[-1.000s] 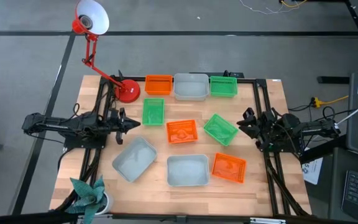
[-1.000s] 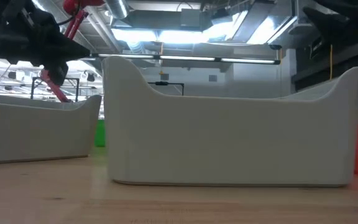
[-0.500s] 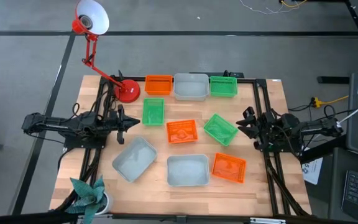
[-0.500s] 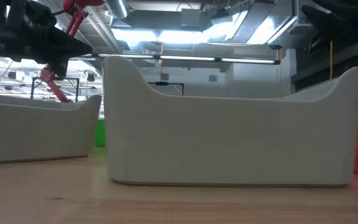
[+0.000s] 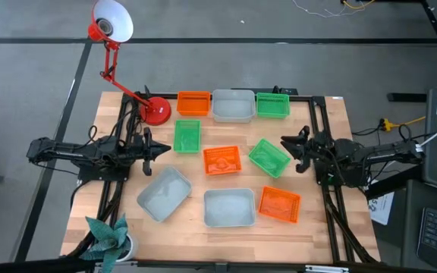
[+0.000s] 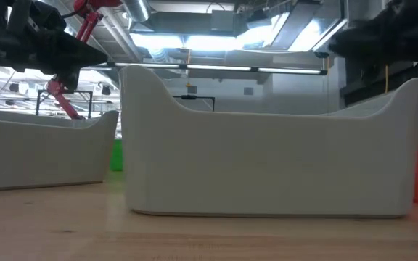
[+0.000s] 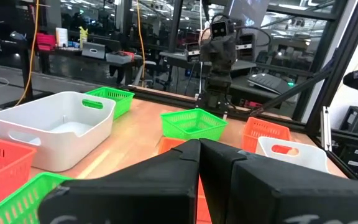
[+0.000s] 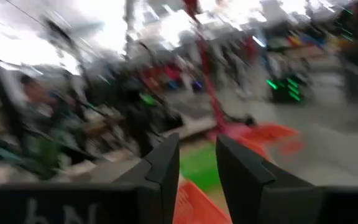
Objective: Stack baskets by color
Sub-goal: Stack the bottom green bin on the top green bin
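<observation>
The baskets all lie single on the table [image 5: 321,235], none stacked yet, with a grey basket [image 5: 229,207] nearest the front edge. The right gripper [image 5: 286,144] has swung in toward the tilted green basket [image 5: 268,158], fingers apart and seemingly empty. The left gripper [image 5: 168,150] stays clenched beside another green basket [image 5: 187,136]

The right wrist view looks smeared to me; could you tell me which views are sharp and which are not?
Right wrist view: motion-blurred throughout, only the right gripper readable. Left wrist view: sharp, the baskets crisp. High view: sharp, evenly lit. Low view: a pale grey basket fills the frame, ceiling lights glaring behind.
</observation>
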You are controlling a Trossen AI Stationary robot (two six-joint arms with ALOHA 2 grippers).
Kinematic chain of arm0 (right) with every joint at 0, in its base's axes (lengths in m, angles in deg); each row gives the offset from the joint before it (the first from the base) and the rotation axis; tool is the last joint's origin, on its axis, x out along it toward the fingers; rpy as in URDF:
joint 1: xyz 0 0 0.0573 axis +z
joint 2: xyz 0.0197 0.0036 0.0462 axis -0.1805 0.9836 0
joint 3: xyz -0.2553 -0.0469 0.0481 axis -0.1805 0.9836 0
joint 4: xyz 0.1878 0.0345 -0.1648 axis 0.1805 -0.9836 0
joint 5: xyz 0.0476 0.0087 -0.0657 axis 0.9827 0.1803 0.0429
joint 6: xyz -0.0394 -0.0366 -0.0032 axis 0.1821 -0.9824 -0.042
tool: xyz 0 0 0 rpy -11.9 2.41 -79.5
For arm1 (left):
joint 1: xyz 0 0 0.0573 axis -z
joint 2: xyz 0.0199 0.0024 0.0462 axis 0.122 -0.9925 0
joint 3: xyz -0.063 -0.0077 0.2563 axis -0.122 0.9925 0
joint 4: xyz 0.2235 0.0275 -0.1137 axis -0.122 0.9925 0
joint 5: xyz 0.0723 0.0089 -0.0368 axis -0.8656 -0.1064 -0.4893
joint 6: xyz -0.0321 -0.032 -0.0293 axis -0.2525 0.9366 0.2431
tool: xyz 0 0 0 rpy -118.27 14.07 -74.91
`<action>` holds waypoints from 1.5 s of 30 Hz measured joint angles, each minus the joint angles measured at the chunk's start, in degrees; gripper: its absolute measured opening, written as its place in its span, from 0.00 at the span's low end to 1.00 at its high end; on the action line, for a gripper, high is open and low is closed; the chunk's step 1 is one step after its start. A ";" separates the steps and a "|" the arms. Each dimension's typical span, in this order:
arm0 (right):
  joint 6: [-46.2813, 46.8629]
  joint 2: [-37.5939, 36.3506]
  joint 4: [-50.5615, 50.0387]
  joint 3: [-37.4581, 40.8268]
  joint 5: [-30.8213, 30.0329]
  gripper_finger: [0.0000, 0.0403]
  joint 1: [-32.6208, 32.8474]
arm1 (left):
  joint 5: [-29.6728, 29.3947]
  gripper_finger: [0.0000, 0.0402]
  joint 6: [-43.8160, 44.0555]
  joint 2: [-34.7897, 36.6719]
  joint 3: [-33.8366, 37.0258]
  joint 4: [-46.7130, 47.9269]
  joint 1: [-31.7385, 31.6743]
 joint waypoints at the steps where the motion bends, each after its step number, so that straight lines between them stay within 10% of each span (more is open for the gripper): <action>1: 1.22 1.02 -5.02 -2.38 -1.80 0.26 -0.33 | 0.00 0.00 0.02 0.00 0.00 0.00 0.00; 13: 5.84 22.30 -45.95 -30.94 -6.53 0.26 -9.21 | 0.00 0.00 -0.35 0.00 0.00 0.04 0.00; 45: 10.30 34.14 -54.84 -32.58 7.04 0.26 -12.14 | 0.01 0.00 -0.44 0.00 -0.02 0.91 0.00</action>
